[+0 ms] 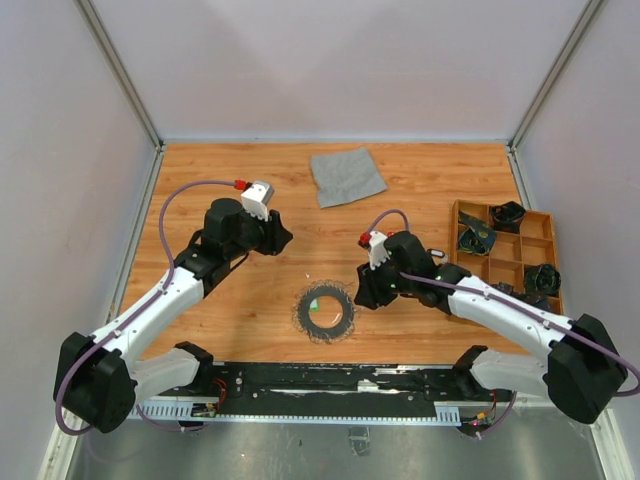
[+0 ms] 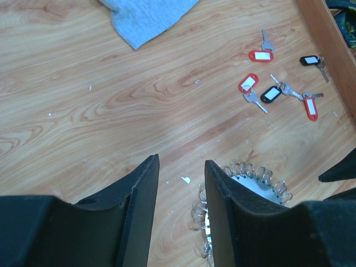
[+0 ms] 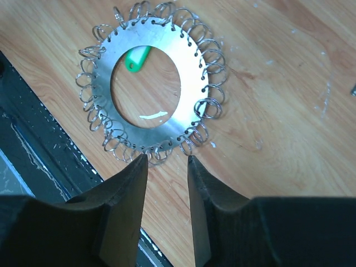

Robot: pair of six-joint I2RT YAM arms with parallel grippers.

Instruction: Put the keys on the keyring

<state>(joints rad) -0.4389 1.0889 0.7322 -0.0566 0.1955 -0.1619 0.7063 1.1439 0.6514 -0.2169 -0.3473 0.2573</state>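
The keyring (image 1: 324, 311), a flat silvery disc fringed with small wire rings, lies near the table's front edge. In the right wrist view its plate (image 3: 192, 72) sits just ahead of my open, empty right gripper (image 3: 167, 157), and a green key tag (image 3: 136, 58) shows through its hole. Several keys with red (image 2: 260, 55) and black (image 2: 271, 93) tags lie scattered in the left wrist view. My left gripper (image 2: 181, 161) is open and empty above bare wood, with the keyring's edge (image 2: 261, 181) partly behind its right finger. From above, the left gripper (image 1: 280, 240) hovers behind and to the left of the ring, and the right gripper (image 1: 360, 295) is close to its right side.
A grey cloth (image 1: 346, 175) lies at the back middle. A wooden tray (image 1: 505, 250) with chunky black parts stands at the right. A black rail (image 1: 330, 380) runs along the front edge, close to the ring.
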